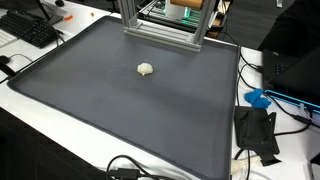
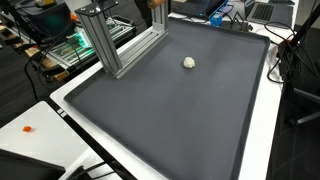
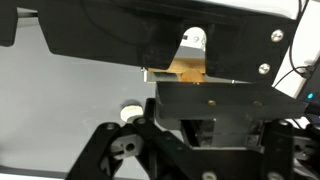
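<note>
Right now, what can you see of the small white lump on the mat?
The white lump is small, rounded and bumpy, off-white to cream; material unclear. It lies alone on the dark grey mat, toward the metal frame but apart from it. Only the mat touches it.
</note>
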`<action>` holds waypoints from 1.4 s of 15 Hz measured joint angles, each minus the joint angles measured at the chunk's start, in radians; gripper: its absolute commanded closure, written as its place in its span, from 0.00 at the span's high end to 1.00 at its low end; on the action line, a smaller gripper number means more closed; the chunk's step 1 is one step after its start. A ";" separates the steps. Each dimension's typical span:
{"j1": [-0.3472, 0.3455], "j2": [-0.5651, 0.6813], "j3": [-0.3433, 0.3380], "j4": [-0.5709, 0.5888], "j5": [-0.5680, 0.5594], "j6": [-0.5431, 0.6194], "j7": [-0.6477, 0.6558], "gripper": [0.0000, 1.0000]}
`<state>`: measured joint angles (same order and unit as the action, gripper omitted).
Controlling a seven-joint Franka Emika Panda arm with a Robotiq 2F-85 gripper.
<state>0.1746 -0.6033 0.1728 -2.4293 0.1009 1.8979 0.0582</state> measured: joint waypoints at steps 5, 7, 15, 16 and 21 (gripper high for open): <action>0.000 0.078 0.006 0.068 -0.022 0.030 0.000 0.56; 0.000 0.107 0.006 0.083 -0.033 0.075 0.000 0.56; -0.013 0.211 0.004 0.117 -0.054 0.207 -0.005 0.81; -0.013 0.213 0.004 0.120 -0.054 0.207 -0.005 0.81; -0.012 0.223 0.005 0.121 -0.053 0.222 -0.003 0.56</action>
<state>0.1625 -0.3803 0.1777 -2.3087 0.0482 2.1203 0.0553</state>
